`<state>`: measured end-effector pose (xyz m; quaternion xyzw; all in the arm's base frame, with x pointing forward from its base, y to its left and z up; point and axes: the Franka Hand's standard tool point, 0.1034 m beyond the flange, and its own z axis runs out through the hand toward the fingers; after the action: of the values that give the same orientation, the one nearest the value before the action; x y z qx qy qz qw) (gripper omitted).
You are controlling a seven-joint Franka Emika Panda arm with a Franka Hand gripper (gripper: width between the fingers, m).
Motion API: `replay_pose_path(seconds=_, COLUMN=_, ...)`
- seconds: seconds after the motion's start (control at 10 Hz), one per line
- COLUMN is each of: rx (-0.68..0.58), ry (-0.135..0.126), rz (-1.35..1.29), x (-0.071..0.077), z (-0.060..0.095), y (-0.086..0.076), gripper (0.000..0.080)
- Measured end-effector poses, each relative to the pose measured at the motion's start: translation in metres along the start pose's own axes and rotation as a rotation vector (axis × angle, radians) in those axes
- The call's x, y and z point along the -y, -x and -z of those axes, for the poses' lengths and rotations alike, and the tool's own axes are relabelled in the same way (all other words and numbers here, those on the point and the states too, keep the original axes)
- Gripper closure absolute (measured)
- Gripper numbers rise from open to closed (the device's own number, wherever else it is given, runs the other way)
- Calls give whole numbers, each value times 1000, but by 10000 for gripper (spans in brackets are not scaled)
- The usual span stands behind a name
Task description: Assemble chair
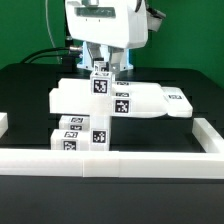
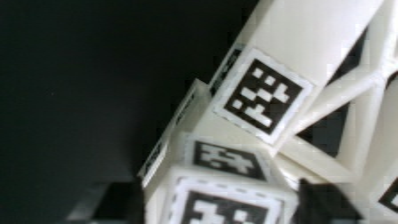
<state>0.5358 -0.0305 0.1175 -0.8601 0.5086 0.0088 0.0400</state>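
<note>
Though the low white wall (image 1: 110, 158) along the table's front edge blocks the base of it, I can see the nearest thing plainly: a short stack of white tagged chair parts (image 1: 82, 133) standing just behind that wall. Whether those pieces are already joined or only lie piled I cannot tell. Behind and above them the chair back (image 1: 125, 100), an open white frame with tags on its bars, reaches toward the exterior view's right, where its far end (image 1: 180, 100) carries a white tagged rail. A slim white tagged post (image 1: 100, 82) rises at the frame's back, and my gripper (image 1: 102, 62) stands right over it, close around its top. From the wrist view I see tagged white bars (image 2: 263, 95) crossing close under me, but my fingertips show only at the bottom edge, so I cannot tell whether I am clamped on the post or parted beside it. I judge the chair partway built: seat and some uprights look gathered, and the back appears in place.
</note>
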Motion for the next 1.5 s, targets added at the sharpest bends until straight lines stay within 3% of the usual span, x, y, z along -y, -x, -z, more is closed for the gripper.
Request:
replay_pose_path(seconds=0.1, rx=-1, ry=0, rz=33, x=0, z=0, y=0, gripper=280)
replay_pose_path(seconds=0.2, rx=-2, ry=1, rz=108, x=1, z=0, y=0, gripper=192)
replay_pose_path(seconds=0.3, rx=-2, ry=0, rz=198, x=3, z=0, y=3, gripper=158)
replay_pose_path(seconds=0.7, rx=-1, ry=1, rz=505, x=3, z=0, y=3, gripper=150)
replay_pose_path(seconds=0.9, rx=-25, ry=52, rz=737, x=2, z=-2, y=0, gripper=150)
replay_pose_path(seconds=1.0, rx=-36, ry=65, rz=846, x=2, z=-2, y=-1, gripper=150)
replay_pose_path(seconds=1.3, rx=-50, ry=75, rz=1041, x=5, z=-4, y=1, gripper=150)
replay_pose_path(seconds=1.5, rx=-49, ry=75, rz=1036, x=4, z=-4, y=1, gripper=438)
